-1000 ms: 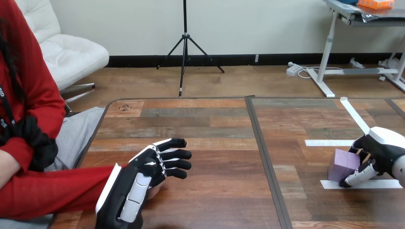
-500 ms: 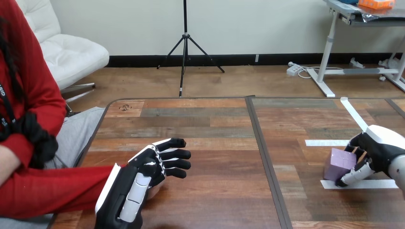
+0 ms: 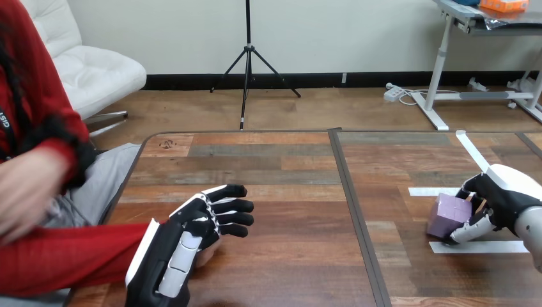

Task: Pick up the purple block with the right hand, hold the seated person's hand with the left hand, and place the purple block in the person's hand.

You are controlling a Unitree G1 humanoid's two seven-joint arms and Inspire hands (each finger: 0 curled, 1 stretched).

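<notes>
- Right hand [image 3: 505, 198]: at the right side of the table [image 3: 287, 192], fingers and thumb curled round the purple block [image 3: 447, 216], which sits tilted in the grasp.
- Purple block: near the table's right edge, just beyond a strip of white tape [image 3: 486, 247]. Whether its lower edge is clear of the wood cannot be told.
- Left hand [image 3: 185, 240]: near the table's left front corner, back upward, fingers nearly straight and pointing right. It lies over the person's hand [image 3: 206, 254], of which only a small part shows beneath it.
- Person's hand: at the end of a red sleeve [image 3: 70, 256] that reaches in from the view's left. No finger of the left hand is seen closed round it, so a true hold cannot be confirmed.
- Progress, as judged: the grasp of the block looks made, and the left hand is in place at the person's hand. The two hands are well apart.
- Remaining, as judged: carry the block across the table to the left, then set it in the person's palm, which is now covered and would need to be exposed.
</notes>
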